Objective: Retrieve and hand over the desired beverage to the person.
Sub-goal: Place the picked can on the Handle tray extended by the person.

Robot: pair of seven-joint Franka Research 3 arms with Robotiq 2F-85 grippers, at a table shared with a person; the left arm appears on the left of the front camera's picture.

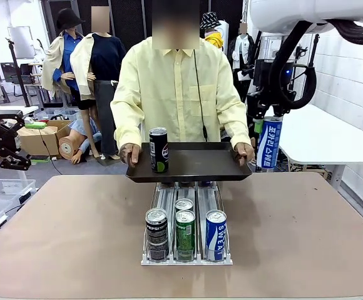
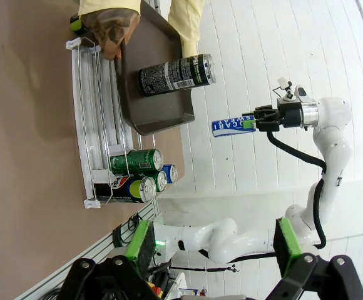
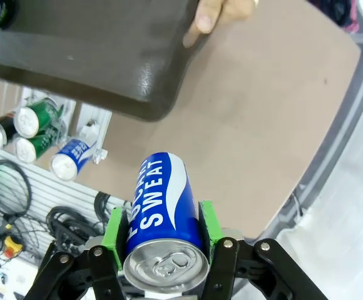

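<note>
The right gripper [image 3: 163, 250] is clamping a tall blue-and-white can [image 1: 270, 144] — holding it in the air just beside the dark tray [image 1: 197, 164] the person [image 1: 175, 87] is gripping. The tray is carrying one black can [image 1: 158, 150]; the white rack [image 1: 186, 257] below is holding four cans. Left gripper [image 2: 209, 275] jaws standing wide — gripping nothing.

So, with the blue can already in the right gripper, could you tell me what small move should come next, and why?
Probably carry the blue can sideways over the tray. The right gripper holds it up beside the tray's edge, and the person offers the tray with bare floor next to the black can.
</note>
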